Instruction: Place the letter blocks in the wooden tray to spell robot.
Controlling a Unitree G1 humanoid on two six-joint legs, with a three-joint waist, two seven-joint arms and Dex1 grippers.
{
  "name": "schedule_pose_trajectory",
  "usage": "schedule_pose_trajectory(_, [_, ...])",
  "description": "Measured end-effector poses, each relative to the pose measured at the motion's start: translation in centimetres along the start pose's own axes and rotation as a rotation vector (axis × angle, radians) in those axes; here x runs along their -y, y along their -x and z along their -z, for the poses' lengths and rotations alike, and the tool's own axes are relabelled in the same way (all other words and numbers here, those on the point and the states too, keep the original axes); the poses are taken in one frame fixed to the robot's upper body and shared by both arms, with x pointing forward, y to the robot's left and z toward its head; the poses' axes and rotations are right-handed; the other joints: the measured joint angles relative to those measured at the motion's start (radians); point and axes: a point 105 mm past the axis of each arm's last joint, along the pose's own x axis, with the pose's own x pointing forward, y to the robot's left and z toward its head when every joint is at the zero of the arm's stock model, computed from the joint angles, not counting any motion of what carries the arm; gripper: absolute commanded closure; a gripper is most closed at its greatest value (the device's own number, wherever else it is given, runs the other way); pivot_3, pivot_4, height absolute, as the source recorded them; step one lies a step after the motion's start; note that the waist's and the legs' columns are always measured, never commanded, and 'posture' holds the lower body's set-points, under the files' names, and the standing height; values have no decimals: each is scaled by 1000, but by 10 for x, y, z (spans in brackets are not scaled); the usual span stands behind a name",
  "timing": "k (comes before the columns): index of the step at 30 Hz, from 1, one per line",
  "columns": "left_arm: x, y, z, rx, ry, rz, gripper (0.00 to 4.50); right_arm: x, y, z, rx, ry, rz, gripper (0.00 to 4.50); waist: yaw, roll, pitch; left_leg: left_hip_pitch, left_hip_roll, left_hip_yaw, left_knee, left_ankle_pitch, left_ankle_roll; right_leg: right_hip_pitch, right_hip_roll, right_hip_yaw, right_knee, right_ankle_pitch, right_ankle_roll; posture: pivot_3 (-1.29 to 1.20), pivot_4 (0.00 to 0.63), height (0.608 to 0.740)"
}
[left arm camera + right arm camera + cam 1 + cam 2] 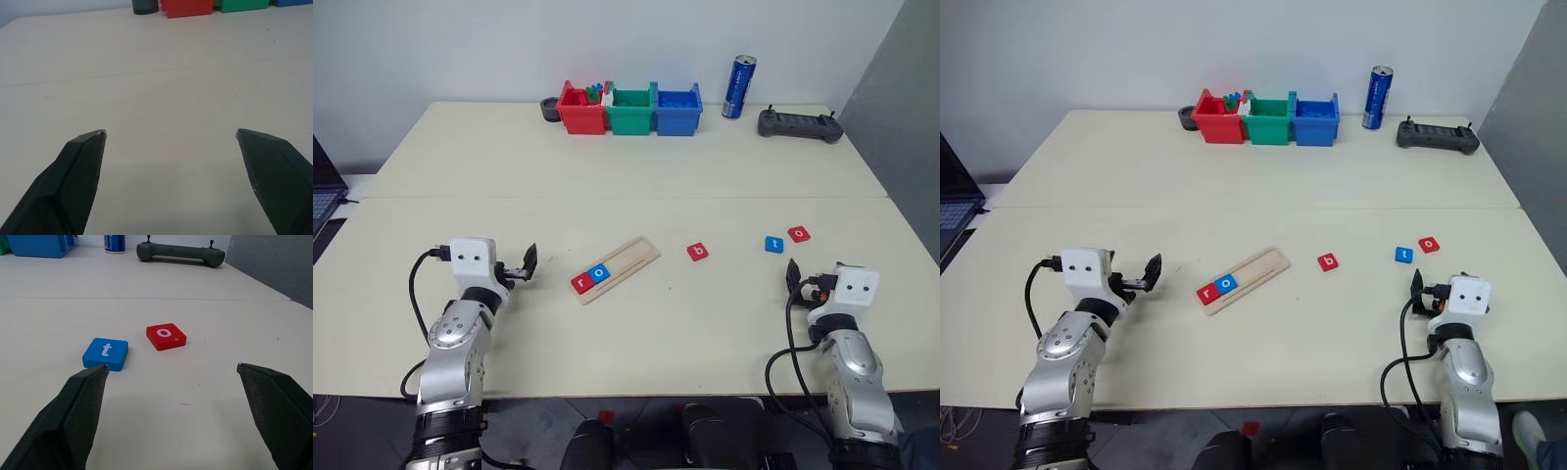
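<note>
- Pale cream tabletop (pixel 636 157) runs back to a plain white wall, with a seam crossing it from side to side about halfway back.
- Along the far edge stand three plastic bins in a row, touching each other: red bin (pixel 579 110), green bin (pixel 631 111) and blue bin (pixel 676 110). A small dark round pot (pixel 549 109) sits just beside the red one.
- To the right of the bins a blue can (pixel 738 86) stands upright, and further right a dark handheld controller (pixel 799 124) lies flat.
- At the left edge a laptop corner (pixel 323 196) shows beyond the table.
- Left gripper (pixel 525 264) is held level over bare table, pointing towards the back of the table; its jaws stand wide apart and hold nothing.
- Right gripper (pixel 171 374) is held level near the front right of the table, jaws likewise spread wide and empty (the blue t sits just ahead of one fingertip, apart from it).
- Wooden tray (pixel 628 261) lies at a slant in the middle of the table, between the two arms.
- In the tray's near end sit a red r block (pixel 581 283) and a blue o block (pixel 598 273), touching side by side.
- Red b block (pixel 698 252) lies loose on the table just right of the tray.
- Blue t block (pixel 105 353) and red o block (pixel 166 336) lie near each other, not touching, further right.
</note>
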Motion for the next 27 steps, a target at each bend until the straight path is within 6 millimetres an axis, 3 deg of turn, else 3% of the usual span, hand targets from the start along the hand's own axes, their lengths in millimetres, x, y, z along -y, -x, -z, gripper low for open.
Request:
schedule_pose_trajectory(13, [-1, -5, -9, 24, 0, -17, 0, 4, -1, 9, -42, 5, 8, 32, 0, 0, 0, 0, 0, 0, 0, 0, 0, 0, 0, 0, 0, 0, 0, 0, 150, 740])
schedule_pose_trajectory(27, [-1, -4, -6, 13, 7, -21, 0, 13, -1, 13, -70, 5, 35, 32, 0, 0, 0, 0, 0, 0, 0, 0, 0, 0, 0, 0, 0, 0, 0, 0, 150, 740])
